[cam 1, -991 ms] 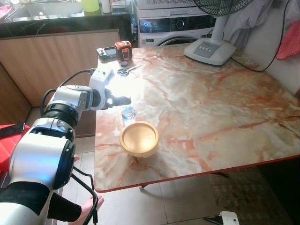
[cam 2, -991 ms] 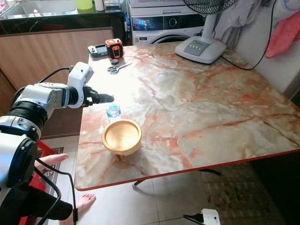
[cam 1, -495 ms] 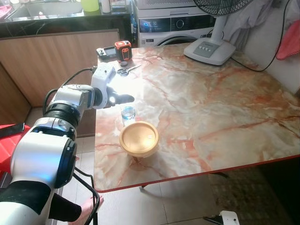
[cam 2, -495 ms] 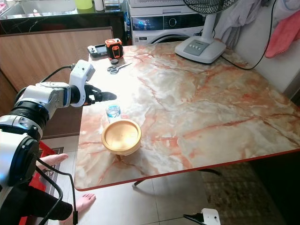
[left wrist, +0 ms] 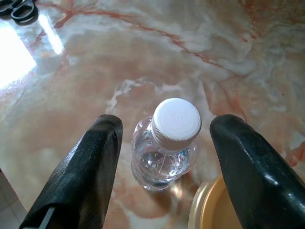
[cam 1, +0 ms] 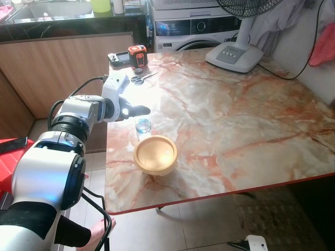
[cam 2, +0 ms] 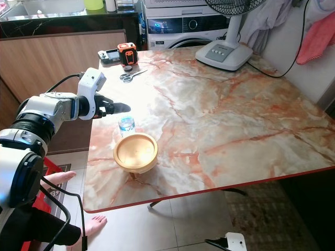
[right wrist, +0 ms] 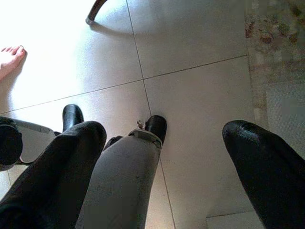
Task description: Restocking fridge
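Hovering above the marble bench (cam 1: 235,120), the left gripper (left wrist: 164,157) has its fingers (left wrist: 86,167) spread wide either side of the white-capped water bottle (left wrist: 167,143), untouched, which stands just beside the wooden bowl (cam 1: 155,153) at its 11 o'clock; the right gripper (right wrist: 164,167) hangs with fingers apart above the floor.

marble table (cam 1: 235,120) | tiled floor (right wrist: 190,62) | washing machine (cam 1: 193,26) | wood cabinet (cam 1: 57,68)

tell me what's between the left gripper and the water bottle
Nothing: in the left wrist view the open left gripper hovers above the water bottle, fingers either side, with air between.
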Robot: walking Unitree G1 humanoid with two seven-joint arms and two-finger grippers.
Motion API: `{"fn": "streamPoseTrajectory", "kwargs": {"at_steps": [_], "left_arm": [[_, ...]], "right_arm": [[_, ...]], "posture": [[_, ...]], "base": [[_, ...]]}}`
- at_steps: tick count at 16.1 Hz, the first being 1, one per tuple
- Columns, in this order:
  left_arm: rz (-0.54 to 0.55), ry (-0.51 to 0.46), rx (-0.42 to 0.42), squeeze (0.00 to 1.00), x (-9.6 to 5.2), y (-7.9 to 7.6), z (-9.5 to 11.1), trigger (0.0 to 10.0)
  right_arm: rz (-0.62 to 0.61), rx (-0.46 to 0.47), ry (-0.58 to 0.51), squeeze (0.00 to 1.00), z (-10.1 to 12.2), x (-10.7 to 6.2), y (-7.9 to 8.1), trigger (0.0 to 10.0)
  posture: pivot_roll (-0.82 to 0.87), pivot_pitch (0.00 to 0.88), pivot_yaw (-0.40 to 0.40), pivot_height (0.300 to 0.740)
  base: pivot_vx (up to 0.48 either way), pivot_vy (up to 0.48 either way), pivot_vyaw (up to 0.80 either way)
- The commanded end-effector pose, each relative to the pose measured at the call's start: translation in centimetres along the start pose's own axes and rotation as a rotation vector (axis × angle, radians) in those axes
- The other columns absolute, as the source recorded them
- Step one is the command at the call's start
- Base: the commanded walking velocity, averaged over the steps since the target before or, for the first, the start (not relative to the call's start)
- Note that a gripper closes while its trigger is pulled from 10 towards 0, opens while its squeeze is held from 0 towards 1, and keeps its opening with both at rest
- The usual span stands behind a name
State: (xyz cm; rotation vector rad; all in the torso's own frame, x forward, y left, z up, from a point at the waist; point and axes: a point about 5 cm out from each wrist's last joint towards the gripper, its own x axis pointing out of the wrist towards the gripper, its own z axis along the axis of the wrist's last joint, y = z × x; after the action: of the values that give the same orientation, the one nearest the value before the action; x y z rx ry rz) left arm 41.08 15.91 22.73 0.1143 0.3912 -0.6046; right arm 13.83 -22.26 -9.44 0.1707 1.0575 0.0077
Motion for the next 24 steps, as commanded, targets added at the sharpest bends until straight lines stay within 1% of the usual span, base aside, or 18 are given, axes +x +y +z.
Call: {"fn": "streamPoseTrajectory", "kwargs": {"at_steps": [1, 2, 3, 5, 6, 13, 15, 16, 17, 18, 19, 20, 21, 24], "left_arm": [[-0.001, -0.004, -0.001, 0.0, 0.0, 0.0, 0.2, 6.1], [-0.004, -0.004, -0.005, 0.0, 0.0, 0.0, 0.1, 5.1], [-0.006, -0.002, -0.007, 0.0, 0.1, -0.1, 0.0, 3.5], [-0.01, 0.008, -0.006, 0.0, 0.2, -0.1, -0.3, 3.6], [-0.013, 0.017, -0.003, 0.0, 0.2, -0.2, -0.6, 10.0], [-0.005, 0.031, 0.002, 0.0, 0.3, -0.1, -0.9, 10.0], [0.002, 0.025, 0.011, 0.0, 0.2, 0.0, -0.7, 9.1], [0.003, 0.024, 0.011, 0.0, 0.2, 0.0, -0.7, 8.2], [0.004, 0.024, 0.012, 0.0, 0.2, 0.0, -0.7, 4.4], [0.004, 0.024, 0.013, 0.0, 0.2, 0.0, -0.7, 2.3], [0.002, 0.024, 0.014, 0.0, 0.2, 0.0, -0.7, 1.8], [0.001, 0.024, 0.014, 0.0, 0.2, 0.0, -0.7, 0.8], [0.0, 0.025, 0.014, 0.0, 0.3, -0.1, -0.7, 0.0], [-0.002, 0.026, 0.017, 0.0, 0.3, -0.1, -0.8, 0.0]], "right_arm": [[-0.005, 0.0, 0.007, 0.0, -0.1, -0.1, -0.2, 10.0], [-0.006, 0.001, 0.007, 0.0, -0.1, -0.1, -0.2, 10.0], [-0.006, 0.0, 0.008, 0.0, -0.1, -0.1, -0.2, 10.0], [-0.007, 0.001, 0.008, 0.0, -0.1, -0.1, -0.2, 10.0], [-0.007, 0.001, 0.008, 0.0, -0.1, -0.1, -0.2, 10.0], [-0.005, 0.003, 0.008, 0.0, -0.2, -0.1, -0.1, 10.0], [-0.004, 0.001, 0.009, 0.0, -0.2, -0.1, -0.1, 10.0], [-0.004, 0.001, 0.009, 0.0, -0.1, 0.0, -0.1, 10.0], [-0.004, 0.001, 0.009, 0.0, -0.2, 0.0, -0.1, 10.0], [-0.003, 0.002, 0.009, 0.0, -0.1, 0.0, -0.1, 10.0], [-0.004, 0.002, 0.009, 0.0, -0.1, 0.0, -0.1, 10.0], [-0.004, 0.002, 0.009, 0.0, -0.1, 0.0, -0.1, 10.0], [-0.004, 0.001, 0.009, 0.0, -0.1, 0.0, -0.1, 10.0], [-0.003, 0.0, 0.011, 0.0, -0.2, 0.0, -0.1, 10.0]], "posture": [[0.08, 0.024, -0.021, 0.74], [0.08, 0.024, -0.022, 0.74], [0.08, 0.025, -0.022, 0.74], [0.08, 0.025, -0.022, 0.74], [0.08, 0.025, -0.021, 0.74], [0.08, 0.028, -0.021, 0.74], [0.08, 0.028, -0.022, 0.74], [0.08, 0.028, -0.022, 0.74], [0.08, 0.028, -0.021, 0.74], [0.08, 0.029, -0.021, 0.74], [0.08, 0.029, -0.022, 0.74], [0.08, 0.029, -0.022, 0.74], [0.08, 0.028, -0.022, 0.74], [0.08, 0.028, -0.022, 0.74]], "base": [[0.0, 0.0, 0.0], [0.0, 0.0, 0.0], [0.0, 0.0, 0.0], [0.0, 0.0, 0.0], [0.0, 0.0, 0.0], [0.0, 0.0, 0.0], [0.0, 0.0, 0.0], [0.0, 0.0, 0.0], [0.0, 0.0, 0.0], [0.0, 0.0, 0.0], [0.0, 0.0, 0.0], [0.0, 0.0, 0.0], [0.0, 0.0, 0.0], [0.0, 0.0, 0.0]]}}
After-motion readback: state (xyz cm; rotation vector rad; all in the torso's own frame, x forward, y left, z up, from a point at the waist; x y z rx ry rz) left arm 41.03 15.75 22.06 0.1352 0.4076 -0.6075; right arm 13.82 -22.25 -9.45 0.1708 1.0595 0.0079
